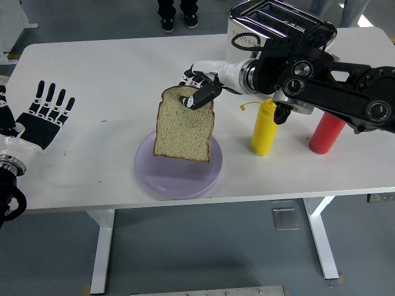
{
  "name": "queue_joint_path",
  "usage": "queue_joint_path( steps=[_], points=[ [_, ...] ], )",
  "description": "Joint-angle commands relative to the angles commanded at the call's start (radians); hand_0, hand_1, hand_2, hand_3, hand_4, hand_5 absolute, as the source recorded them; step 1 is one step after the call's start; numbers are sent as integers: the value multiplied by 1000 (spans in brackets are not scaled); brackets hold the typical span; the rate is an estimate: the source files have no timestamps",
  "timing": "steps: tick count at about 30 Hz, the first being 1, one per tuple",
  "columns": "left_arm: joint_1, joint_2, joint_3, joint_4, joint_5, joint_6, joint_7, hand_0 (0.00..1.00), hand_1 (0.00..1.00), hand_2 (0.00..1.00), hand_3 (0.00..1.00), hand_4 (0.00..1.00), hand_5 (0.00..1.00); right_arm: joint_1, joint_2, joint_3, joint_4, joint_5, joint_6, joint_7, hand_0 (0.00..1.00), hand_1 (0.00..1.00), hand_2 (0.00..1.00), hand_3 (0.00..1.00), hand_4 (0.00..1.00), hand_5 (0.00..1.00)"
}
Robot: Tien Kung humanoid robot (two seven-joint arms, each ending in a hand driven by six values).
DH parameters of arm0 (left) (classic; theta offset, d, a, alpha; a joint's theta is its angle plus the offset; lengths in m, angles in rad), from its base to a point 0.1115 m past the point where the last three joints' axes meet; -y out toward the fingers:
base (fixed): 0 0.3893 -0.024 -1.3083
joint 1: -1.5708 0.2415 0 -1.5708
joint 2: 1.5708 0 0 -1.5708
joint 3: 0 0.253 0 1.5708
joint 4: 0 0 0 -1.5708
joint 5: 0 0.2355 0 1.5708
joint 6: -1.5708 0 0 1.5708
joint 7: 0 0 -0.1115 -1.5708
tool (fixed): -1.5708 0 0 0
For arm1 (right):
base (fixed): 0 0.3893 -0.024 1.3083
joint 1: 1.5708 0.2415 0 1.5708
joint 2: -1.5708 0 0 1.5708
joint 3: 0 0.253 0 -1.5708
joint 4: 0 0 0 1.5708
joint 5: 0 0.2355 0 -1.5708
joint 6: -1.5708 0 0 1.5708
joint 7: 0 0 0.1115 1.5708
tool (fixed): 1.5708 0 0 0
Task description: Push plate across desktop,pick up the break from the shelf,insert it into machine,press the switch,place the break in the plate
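Observation:
A slice of brown bread [183, 127] hangs upright just above the lilac plate [157, 177], pinched at its top edge by my right hand [196, 92]. The right arm reaches in from the right, crossing in front of the cream toaster [279, 21] at the back right. The slice covers the plate's middle; I cannot tell whether its lower edge touches the plate. My left hand [44, 114] is held above the table at the left edge, fingers spread, holding nothing.
A yellow squeeze bottle [264, 131] and a red one [323, 134] stand right of the plate, both partly behind my right arm. A person's shoes [174, 15] show beyond the far edge. The table's near edge runs just below the plate.

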Motion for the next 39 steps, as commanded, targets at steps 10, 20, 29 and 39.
queue_joint_path(
  steps=[10,20,29,39],
  points=[
    [0,-1,-4,9,2,-2,1,799,744,698,696,811,998,-17,37,-33,-40,-3,-11,12,326,410,387,402,173,2],
    [0,2,-3,10,3,-1,1,799,744,698,696,811,998,-32,68,-56,-70,4,-24,18,326,412,389,402,170,2],
    [-4,3,1,12,3,-1,1,798,744,699,696,812,998,-36,98,-84,-101,12,-34,24,328,423,400,409,160,2],
    [-6,3,-4,21,7,-3,1,799,744,699,695,812,998,-46,112,-96,-109,19,-31,37,330,431,409,413,139,2]
  ],
)
